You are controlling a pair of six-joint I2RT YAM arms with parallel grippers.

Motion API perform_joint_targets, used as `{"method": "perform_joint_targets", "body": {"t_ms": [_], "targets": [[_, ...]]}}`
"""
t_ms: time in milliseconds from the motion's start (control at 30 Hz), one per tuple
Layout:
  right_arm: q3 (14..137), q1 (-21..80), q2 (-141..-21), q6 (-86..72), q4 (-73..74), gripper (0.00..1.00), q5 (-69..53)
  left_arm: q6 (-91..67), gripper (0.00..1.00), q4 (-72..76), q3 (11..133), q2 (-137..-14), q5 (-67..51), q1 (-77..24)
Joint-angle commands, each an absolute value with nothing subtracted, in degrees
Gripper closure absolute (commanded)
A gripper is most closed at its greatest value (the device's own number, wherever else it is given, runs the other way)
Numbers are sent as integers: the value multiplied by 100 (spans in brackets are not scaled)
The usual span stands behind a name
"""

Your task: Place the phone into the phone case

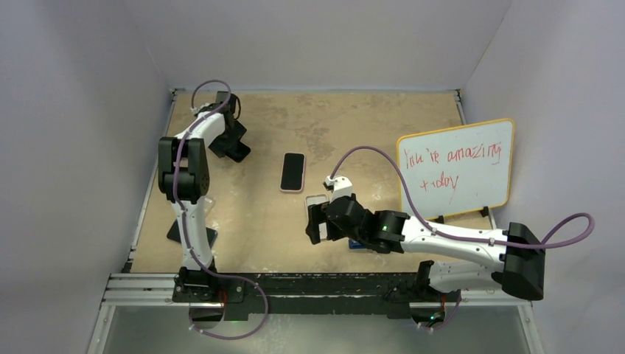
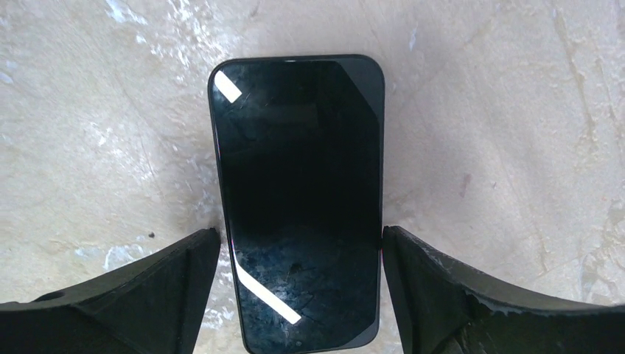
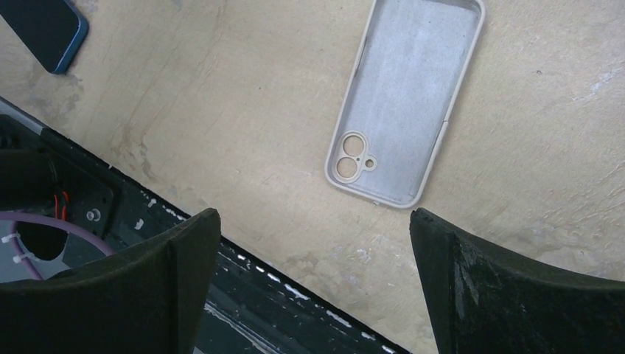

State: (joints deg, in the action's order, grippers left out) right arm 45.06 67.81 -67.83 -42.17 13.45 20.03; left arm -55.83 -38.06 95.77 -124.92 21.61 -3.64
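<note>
Left gripper (image 2: 300,234) open, empty, phone (image 2: 298,184) framed between its fingers (image 2: 147,295), right gripper (image 3: 315,217) open, phone case (image 3: 405,96) beyond.

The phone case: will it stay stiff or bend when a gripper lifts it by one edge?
The phone case is an empty, thin-walled shell lying open side up, so it is probably light and may flex when pinched. Its lining looks matte, so it is likely not slippery. Lying flat, it should slide, not tip, if pushed.
</note>
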Motion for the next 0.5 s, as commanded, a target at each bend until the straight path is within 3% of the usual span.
{"method": "perform_joint_targets", "body": {"t_ms": [0, 467], "targets": [[4692, 6795, -6666, -4194, 1289, 1, 2187, -5424, 17, -3714, 9667, -12773, 1924, -119], [4676, 6798, -6698, -4281, 1016, 1, 2144, -4418, 24, -3843, 9232, -12521, 1397, -74]]}}
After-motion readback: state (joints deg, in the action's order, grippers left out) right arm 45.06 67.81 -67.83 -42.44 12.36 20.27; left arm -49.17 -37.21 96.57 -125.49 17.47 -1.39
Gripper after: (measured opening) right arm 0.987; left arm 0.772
